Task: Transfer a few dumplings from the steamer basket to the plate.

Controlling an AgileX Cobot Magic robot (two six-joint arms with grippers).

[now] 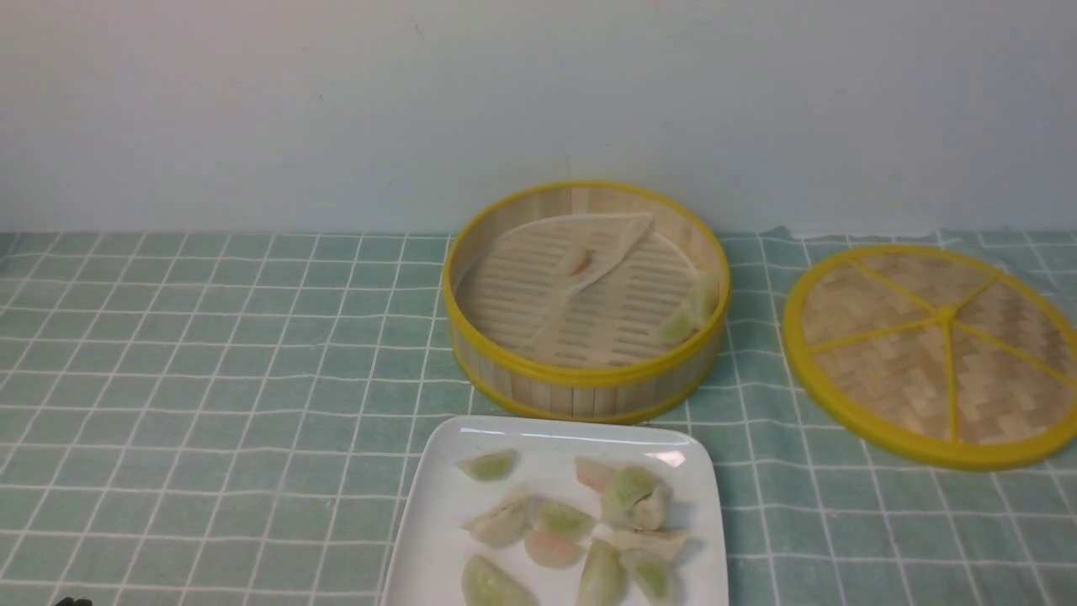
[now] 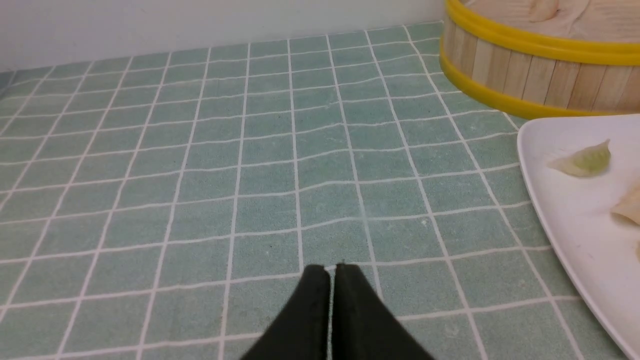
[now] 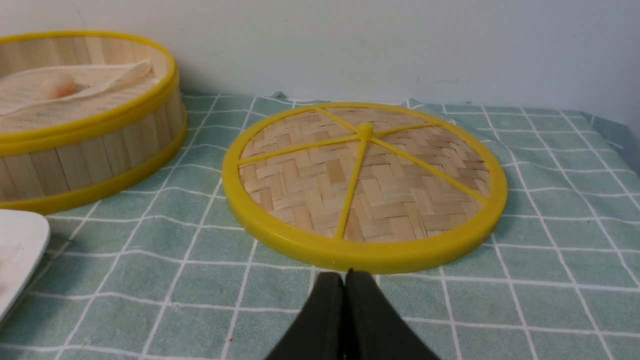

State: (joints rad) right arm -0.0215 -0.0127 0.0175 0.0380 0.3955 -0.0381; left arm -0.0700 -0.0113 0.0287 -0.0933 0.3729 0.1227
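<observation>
The steamer basket (image 1: 585, 383) stands at the middle of the table, its whitish liner (image 1: 589, 252) folded over. A pinkish dumpling (image 1: 579, 261) shows at the liner, and pale green dumplings (image 1: 686, 320) lean on the right inner wall. In front of it, the white plate (image 1: 437, 522) carries several dumplings (image 1: 555, 522). In the left wrist view my left gripper (image 2: 330, 270) is shut and empty over bare cloth, left of the plate (image 2: 565, 210). My right gripper (image 3: 345, 274) is shut and empty, just short of the lid's rim. Neither gripper shows in the front view.
The flat woven lid (image 1: 934, 353) with yellow spokes lies right of the steamer. A green checked cloth (image 1: 210, 379) covers the table and a pale wall (image 1: 336, 101) closes the back. The cloth's right edge (image 3: 612, 130) shows beyond the lid.
</observation>
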